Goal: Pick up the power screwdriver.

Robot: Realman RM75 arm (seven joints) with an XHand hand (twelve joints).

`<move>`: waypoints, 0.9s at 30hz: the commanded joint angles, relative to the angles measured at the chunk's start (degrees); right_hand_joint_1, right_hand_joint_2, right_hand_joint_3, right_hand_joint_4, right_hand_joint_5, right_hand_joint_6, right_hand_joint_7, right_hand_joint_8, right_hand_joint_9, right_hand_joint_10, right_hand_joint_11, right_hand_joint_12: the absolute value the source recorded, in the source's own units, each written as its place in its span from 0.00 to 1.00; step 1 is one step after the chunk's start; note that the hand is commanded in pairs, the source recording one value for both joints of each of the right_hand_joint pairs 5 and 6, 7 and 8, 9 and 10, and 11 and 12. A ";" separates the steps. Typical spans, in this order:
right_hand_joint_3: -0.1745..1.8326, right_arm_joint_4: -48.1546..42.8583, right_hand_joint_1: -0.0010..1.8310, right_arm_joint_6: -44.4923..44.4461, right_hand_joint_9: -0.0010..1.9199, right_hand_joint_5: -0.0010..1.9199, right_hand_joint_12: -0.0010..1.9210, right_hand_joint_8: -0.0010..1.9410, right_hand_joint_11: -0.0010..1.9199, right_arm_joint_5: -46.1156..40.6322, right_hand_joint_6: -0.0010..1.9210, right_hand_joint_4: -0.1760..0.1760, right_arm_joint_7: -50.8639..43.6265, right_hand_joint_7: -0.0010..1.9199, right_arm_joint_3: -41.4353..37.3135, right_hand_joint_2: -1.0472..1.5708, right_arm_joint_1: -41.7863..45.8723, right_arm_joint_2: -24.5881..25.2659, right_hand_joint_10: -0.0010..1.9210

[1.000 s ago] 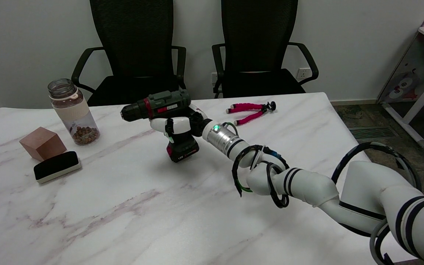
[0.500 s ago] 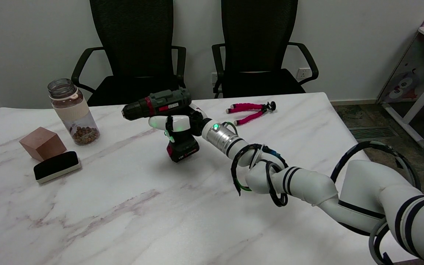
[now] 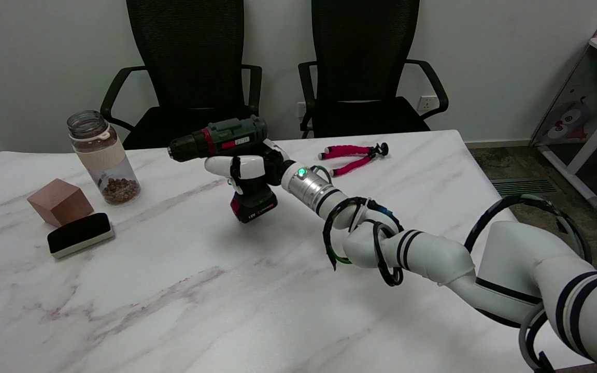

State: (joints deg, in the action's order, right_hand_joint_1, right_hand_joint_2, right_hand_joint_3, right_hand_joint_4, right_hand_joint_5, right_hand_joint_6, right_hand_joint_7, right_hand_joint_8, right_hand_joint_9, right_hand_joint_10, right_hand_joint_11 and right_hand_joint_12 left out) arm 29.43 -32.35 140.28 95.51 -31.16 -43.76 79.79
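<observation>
The power screwdriver (image 3: 221, 141) has a dark green body, a red ring behind its black chuck and a black-and-red battery pack at the foot. It hangs above the marble table (image 3: 174, 290), chuck pointing left. My right hand (image 3: 249, 170) grips its handle, fingers wrapped around it between the body and the battery. The handle itself is mostly hidden by the hand.
A glass jar (image 3: 102, 158) with brown nuts stands at the left. Beside it sit a pinkish wooden cube (image 3: 60, 201) and a black-and-white eraser block (image 3: 80, 234). A pink-legged mini tripod (image 3: 353, 156) lies at the back right. Two black office chairs (image 3: 195, 67) stand behind the table.
My right hand has raised the screwdriver a little; its battery foot has come up off the table and the whole tool sits higher and slightly further back.
</observation>
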 commanded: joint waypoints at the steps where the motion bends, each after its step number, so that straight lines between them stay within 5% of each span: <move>1: 0.47 2.86 0.57 -0.06 1.00 1.00 0.89 0.99 0.89 -0.27 1.00 1.00 -0.15 1.00 0.13 0.70 -1.81 -0.81 1.00; 3: 0.47 3.77 0.57 0.14 1.00 1.00 0.89 0.99 0.89 -0.27 1.00 1.00 -0.15 1.00 0.13 0.73 -2.08 -1.16 1.00; 4: 0.48 4.18 0.58 0.18 1.00 1.00 0.89 0.99 0.89 -0.27 1.00 0.88 -0.15 1.00 0.20 0.76 -2.24 -1.33 1.00; 5: 0.48 4.43 0.59 0.18 1.00 1.00 0.89 0.99 0.89 -0.27 1.00 0.60 -0.15 1.00 0.22 0.78 -2.35 -1.38 1.00; 20: 0.59 8.96 0.66 -0.15 1.00 0.98 0.93 0.97 0.93 -0.80 0.98 0.61 -0.15 0.98 -1.80 0.75 -4.89 -3.42 1.00; 23: 0.73 9.21 0.65 -0.97 1.00 0.93 0.93 0.92 0.93 -0.60 0.93 0.60 -0.15 0.93 -1.80 0.55 -5.53 -3.90 1.00; 24: 0.74 9.31 0.63 -1.11 1.00 0.92 0.93 0.91 0.93 -0.83 0.92 0.71 -0.15 0.92 -1.80 0.46 -5.62 -4.00 1.00; 25: 0.74 9.32 0.62 -1.20 1.00 0.91 0.94 0.90 0.94 -0.88 0.91 1.00 -0.15 0.91 -2.00 0.41 -5.70 -4.02 1.00; 27: 0.70 9.32 0.60 -1.49 1.00 0.88 0.94 0.87 0.94 -0.89 0.88 1.00 0.12 0.88 -2.37 0.33 -5.72 -4.11 1.00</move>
State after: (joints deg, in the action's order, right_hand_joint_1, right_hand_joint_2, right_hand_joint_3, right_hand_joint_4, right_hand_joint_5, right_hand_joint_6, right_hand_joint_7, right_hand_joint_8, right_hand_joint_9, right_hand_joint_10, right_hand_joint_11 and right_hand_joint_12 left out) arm 35.95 -32.32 139.71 95.38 -32.08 -47.30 77.47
